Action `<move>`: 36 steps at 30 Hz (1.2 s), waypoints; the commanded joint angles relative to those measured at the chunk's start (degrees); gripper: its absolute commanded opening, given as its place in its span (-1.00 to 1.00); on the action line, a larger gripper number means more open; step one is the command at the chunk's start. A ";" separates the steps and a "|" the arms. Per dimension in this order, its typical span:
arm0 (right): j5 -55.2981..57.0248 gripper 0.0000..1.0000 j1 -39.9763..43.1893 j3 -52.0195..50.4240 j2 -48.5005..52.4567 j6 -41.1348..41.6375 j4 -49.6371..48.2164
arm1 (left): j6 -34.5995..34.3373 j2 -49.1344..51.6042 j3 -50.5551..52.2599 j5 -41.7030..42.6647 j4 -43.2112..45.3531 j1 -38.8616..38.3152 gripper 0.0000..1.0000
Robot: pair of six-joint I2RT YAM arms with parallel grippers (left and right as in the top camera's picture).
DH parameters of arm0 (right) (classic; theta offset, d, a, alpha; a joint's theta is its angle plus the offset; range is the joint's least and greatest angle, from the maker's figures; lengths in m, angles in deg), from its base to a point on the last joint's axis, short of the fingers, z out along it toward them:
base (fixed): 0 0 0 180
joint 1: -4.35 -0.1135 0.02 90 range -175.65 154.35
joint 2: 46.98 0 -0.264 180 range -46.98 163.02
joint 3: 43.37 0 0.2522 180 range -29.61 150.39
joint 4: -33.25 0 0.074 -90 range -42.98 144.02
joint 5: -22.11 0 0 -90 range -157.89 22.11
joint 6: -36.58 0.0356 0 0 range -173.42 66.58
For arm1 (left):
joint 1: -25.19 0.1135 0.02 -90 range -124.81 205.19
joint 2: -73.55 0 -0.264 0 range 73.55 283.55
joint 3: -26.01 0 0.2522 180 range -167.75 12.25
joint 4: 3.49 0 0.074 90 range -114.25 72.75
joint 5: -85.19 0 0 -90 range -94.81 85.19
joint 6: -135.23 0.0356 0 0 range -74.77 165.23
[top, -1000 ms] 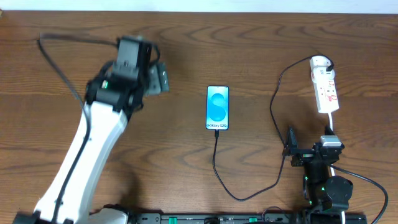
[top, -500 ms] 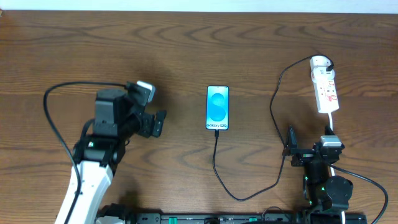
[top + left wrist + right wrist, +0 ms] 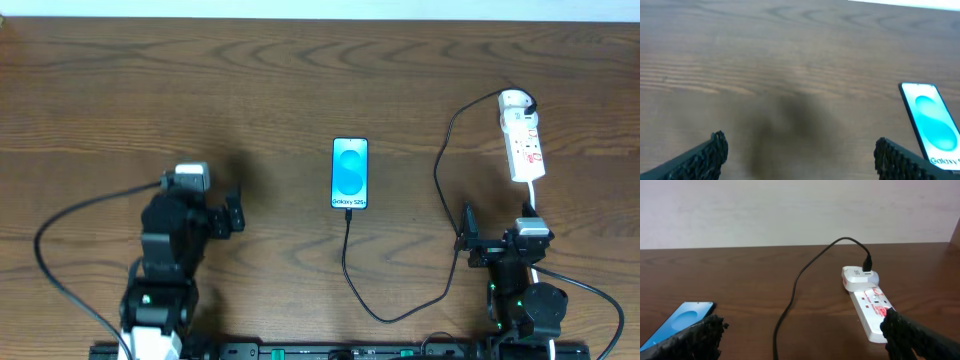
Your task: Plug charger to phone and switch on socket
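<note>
Black-fingered left tool (image 3: 799, 148) and right tool (image 3: 802, 325) both gape wide, arms (image 3: 160, 270) folded low at the table's (image 3: 300, 80) near edge.

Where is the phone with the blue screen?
Overhead, the small black-edged phone with the blue screen lies flat mid-table; the thin black charger cable meets its near end, the white power strip lies far right.

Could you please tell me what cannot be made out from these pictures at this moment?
- Socket switch position: too small overhead; in the right wrist view the fingers cover its near end.
- Whether the charger plug sits fully in the phone: too small overhead; that end is off-frame or behind fingers in both wrist views.
- Left wrist view: blurred throughout.
</note>
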 commanded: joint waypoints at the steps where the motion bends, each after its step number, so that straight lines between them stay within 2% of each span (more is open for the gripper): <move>1: 0.44 0.98 -0.39 -0.07 -0.37 0.35 0.31 | -1.86 -5.29 5.60 -1.99 3.32 0.20 0.91; 4: 0.44 0.99 -0.39 -0.07 -0.37 0.35 0.33 | -1.90 -10.38 10.64 -2.27 7.10 0.20 0.90; 7: 0.44 0.99 -0.39 -0.07 -0.37 0.35 0.33 | -5.14 -15.08 14.43 -6.08 9.22 0.20 0.90; 9: 0.44 0.98 -0.39 -0.07 -0.37 0.35 0.33 | -7.45 -18.10 16.04 -8.85 9.20 0.20 0.90; 25: 0.44 0.99 -0.39 -0.07 -0.37 0.35 0.31 | -7.39 -37.42 21.64 -10.14 7.26 0.20 0.91; 28: 0.44 0.98 -0.39 -0.07 -0.37 0.35 0.33 | -5.99 -40.96 21.64 -10.14 6.10 0.20 0.90; 33: 0.44 0.99 -0.39 -0.07 -0.37 0.35 0.31 | -3.76 -41.03 21.64 -9.33 1.20 0.22 0.90; 36: 0.44 0.99 -0.39 -0.07 -0.37 0.35 0.31 | 0.28 -41.07 21.64 -6.60 0.98 0.20 0.90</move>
